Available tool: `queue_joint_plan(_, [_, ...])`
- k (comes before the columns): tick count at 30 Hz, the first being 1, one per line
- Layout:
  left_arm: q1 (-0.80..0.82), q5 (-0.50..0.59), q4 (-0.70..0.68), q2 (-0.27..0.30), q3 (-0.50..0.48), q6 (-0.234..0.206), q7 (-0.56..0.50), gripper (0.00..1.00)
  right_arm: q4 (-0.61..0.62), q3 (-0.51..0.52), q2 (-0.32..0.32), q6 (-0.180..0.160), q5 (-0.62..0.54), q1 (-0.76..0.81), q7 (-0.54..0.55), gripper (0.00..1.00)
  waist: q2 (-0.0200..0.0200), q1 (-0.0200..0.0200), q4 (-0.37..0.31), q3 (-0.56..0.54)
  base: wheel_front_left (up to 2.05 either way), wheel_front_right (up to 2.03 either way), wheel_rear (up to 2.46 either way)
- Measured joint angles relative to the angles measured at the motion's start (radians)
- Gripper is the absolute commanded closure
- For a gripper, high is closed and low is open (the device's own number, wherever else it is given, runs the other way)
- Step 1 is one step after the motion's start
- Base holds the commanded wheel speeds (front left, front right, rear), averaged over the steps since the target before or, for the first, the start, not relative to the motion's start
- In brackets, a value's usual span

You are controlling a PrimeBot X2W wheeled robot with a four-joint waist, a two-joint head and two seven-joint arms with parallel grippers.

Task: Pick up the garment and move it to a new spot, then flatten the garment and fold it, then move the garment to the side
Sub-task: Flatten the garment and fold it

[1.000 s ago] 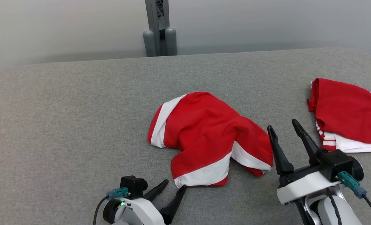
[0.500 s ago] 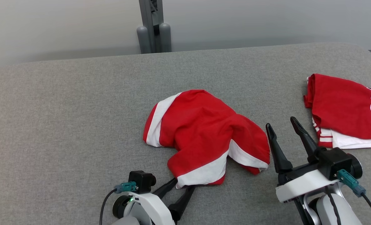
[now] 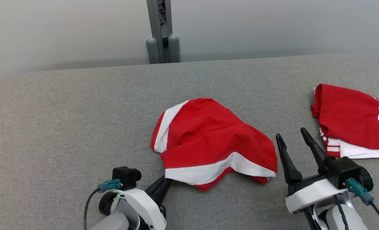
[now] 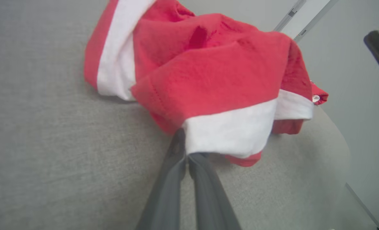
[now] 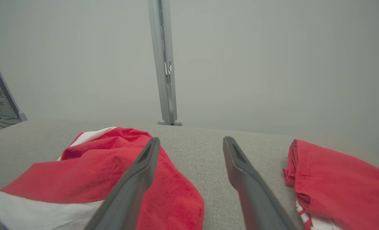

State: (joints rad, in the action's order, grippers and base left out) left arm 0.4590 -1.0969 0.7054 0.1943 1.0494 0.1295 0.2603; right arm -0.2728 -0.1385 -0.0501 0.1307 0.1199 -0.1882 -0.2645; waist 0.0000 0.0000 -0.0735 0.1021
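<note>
The garment (image 3: 208, 140) is a crumpled red piece with white bands, lying mid-table on grey cloth. My left gripper (image 3: 167, 182) is shut on the garment's near-left white-banded corner. The left wrist view shows both fingers pinched together on that hem, where the left gripper (image 4: 186, 153) meets the garment (image 4: 215, 73). My right gripper (image 3: 292, 139) stands open just right of the garment, holding nothing. In the right wrist view the right gripper (image 5: 191, 143) has its spread fingers above the table, with the garment (image 5: 96, 172) at lower left.
A second red garment (image 3: 352, 121) with white stripes and a black number lies at the table's right edge; the right wrist view shows this second garment (image 5: 339, 179) too. A grey post (image 3: 162, 32) stands behind the grey table (image 3: 64, 111).
My left gripper reached the garment's near corner and shut on it. The hem has been pulled left and lifted, stretching the front edge. The right gripper stayed put; the camera shifted slightly.
</note>
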Motion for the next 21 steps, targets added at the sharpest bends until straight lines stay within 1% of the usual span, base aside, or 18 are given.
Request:
queue_joint_plan(3, [-0.020,0.060,-0.022,0.010,-0.101,0.000,0.000,1.00,-0.037,0.012,0.000,0.000,-0.005,0.013,0.000,0.00,0.0000,0.0000,0.008,-0.021,0.00,0.00,0.00])
queue_joint_plan(8, [-0.089,0.185,-0.073,0.009,-0.268,0.000,0.001,1.00,-0.097,0.017,0.000,0.000,0.008,0.036,0.000,0.00,0.0000,0.0000,0.022,-0.056,0.00,0.00,0.00])
queue_joint_plan(13, [-0.140,0.297,-0.101,-0.001,-0.366,0.000,0.001,1.00,-0.165,0.004,0.001,0.000,0.072,0.060,0.000,0.00,0.0000,0.0000,0.027,-0.070,0.00,0.00,0.00])
queue_joint_plan(21, [-0.186,0.402,-0.114,-0.025,-0.500,0.000,0.001,1.00,-0.280,-0.049,-0.013,0.000,0.160,0.058,0.000,0.00,0.0000,0.0000,0.023,-0.064,0.00,0.00,0.00])
